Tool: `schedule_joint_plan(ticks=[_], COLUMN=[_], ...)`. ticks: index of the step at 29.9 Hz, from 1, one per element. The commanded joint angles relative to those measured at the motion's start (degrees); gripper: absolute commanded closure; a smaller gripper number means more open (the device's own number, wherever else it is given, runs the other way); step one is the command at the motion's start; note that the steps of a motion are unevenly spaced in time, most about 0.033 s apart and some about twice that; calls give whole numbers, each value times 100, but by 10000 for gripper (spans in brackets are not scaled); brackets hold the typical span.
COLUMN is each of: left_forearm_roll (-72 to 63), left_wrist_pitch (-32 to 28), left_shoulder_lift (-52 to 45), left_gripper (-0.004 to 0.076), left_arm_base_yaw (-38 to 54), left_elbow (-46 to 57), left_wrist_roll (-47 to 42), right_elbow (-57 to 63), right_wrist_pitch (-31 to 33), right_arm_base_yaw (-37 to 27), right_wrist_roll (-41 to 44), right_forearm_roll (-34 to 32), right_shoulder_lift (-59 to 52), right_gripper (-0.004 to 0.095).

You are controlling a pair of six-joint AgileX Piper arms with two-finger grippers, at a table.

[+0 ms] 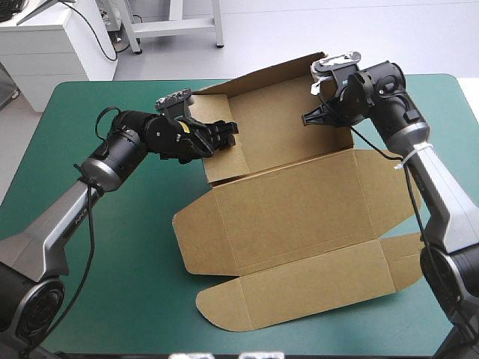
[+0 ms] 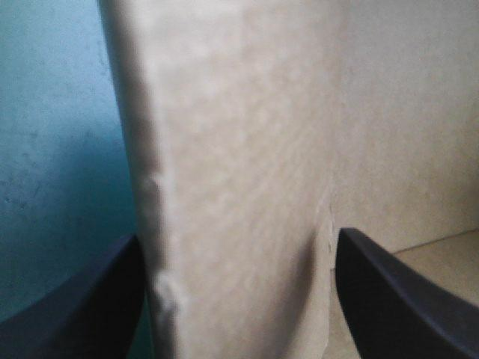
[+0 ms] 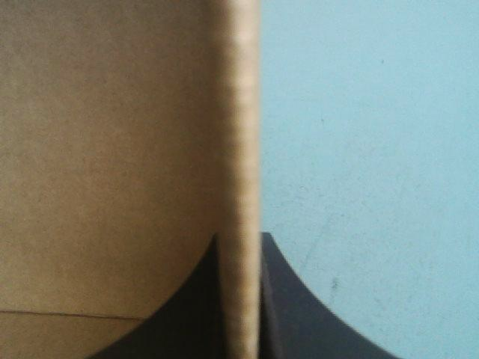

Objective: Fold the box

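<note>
The teal-green table [image 1: 112, 299] carries the brown box [image 1: 299, 217] at its middle, far walls raised, lid flat. Raising the side walls seems in hand. The right gripper [image 1: 305, 118] pinches the box's right wall. The left gripper [image 1: 228, 134] straddles the left wall, fingers apart, and likely needs to clamp next.

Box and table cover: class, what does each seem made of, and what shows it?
The box: matt brown cardboard, probably corrugated, given creased fold lines and a ribbed cut edge in the right wrist view. The cover: teal-green, smooth, faintly speckled; perhaps rubber or plastic, uncertain.
</note>
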Motion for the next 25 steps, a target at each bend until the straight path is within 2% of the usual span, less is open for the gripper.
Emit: schedule_joint_plan(ticks=[1,4,14,16,19,25], left_forearm_roll=[190,576,2577,3107,3797,3806], left_wrist_pitch=[-286,-322,-123,51,304,153], left_shoulder_lift=[-250,-250,-415,-509,-598,-598], left_gripper=[253,276,396,483,731,728], left_arm_base_yaw=[-146,-360,-997,-1107,-1292,-1377], left_elbow=[-157,-157,-157,-157,-157,-157], left_wrist_roll=[-763,-826,-2331,-2792,-3307,-2932], right_elbow=[-213,-213,-213,-213,-213,-213], right_wrist_pitch=[-319,-309,-322,-322,-346,-325], right_arm_base_yaw=[2,2,2,2,2,2], right_wrist_roll=[-21,-21,-21,-21,-21,63], right_forearm_roll=[2,4,4,4,4,17], right_shoulder_lift=[-272,-272,-272,-272,-272,-272], right_gripper=[923,923,923,923,923,923])
